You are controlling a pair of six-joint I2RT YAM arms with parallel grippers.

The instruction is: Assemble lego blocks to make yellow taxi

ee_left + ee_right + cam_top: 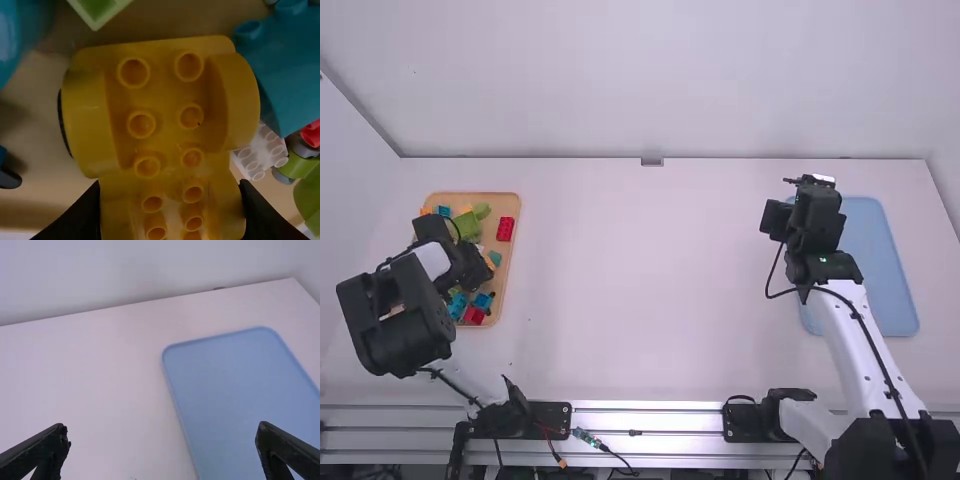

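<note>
At the near end of the wooden tray (507, 262), a red block (473, 316) and a blue block (458, 304) lay close together, just beyond your left arm's bulky black joint (395, 325). That joint sat beside the tray, and the links beyond it reached over its left side and hid some of the pieces from you.

Over the tray's middle you had the left gripper (470, 268), its jaws clamped on the two sides of the yellow block (165, 125). The block's long axis ran outward from between the fingertips, its two rows of studs facing the wrist camera and its rounded side arches at the end away from you. You had tight quarters there: a teal block (280, 65) came right up to one arch, a white studded block (260, 150) showed past the same side, and a light green block (100, 7) was just off the outer end.

Toward the tray's far end you had a green block (468, 226), with a red brick (506, 229) near the right rim.

Well off to the right of the wooden tray, you had the right gripper (810, 181) beside a blue tray (875, 260), its jaws wide apart with nothing between them.
</note>
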